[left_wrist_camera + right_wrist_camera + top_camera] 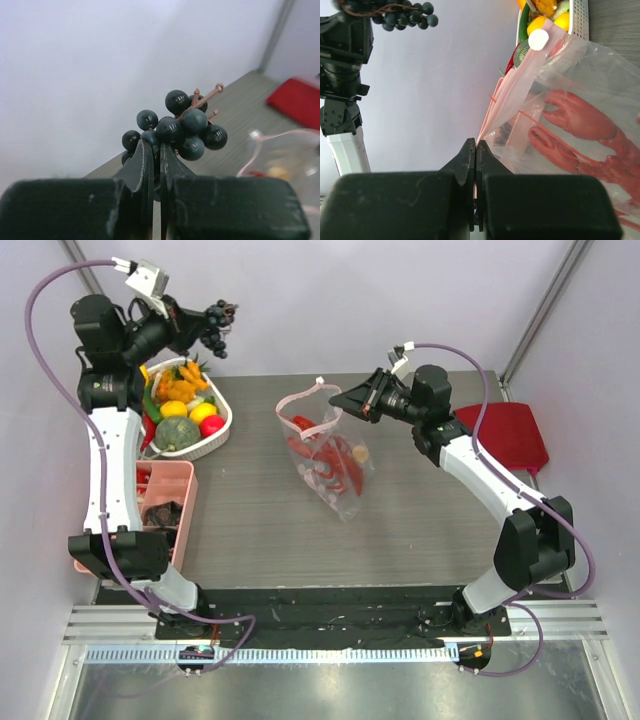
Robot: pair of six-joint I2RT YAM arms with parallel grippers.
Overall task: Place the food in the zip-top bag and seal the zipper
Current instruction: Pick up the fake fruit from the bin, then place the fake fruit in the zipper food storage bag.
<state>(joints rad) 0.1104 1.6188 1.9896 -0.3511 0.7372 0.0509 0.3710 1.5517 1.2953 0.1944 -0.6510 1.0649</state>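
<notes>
- My left jaws are shut tight on the stem of the grapes [185,127], a dark bunch. I hold it high in the air, up near the basket [224,426] and well apart from the bag [340,480].
- I think it hangs that high so it can clear the basket's rim and come at the bag from above.
- My right jaws are shut too. They pinch one lip of the bag right at the zipper [507,102].
- That pinch lifts the lip up, so the mouth is open. A floppy bag like this would fall flat with nothing holding it.
- The bag is in the middle of the surface [260,530], between my two arms. Its bottom lies on the surface and its mouth is held up.
- The lobster [580,120] is already inside the bag, with its claws toward the mouth. A small yellow piece [360,452] shows in there too.
- More food sits in the basket. The tray [188,472] by my left arm has a dark piece in it.
- The zipper is not pressed shut. I think that has to wait until the food is in.
- Next, I judge the grapes must go across and down into the open mouth. The claws crowd that mouth, so the bunch could catch on them or on the lip.
</notes>
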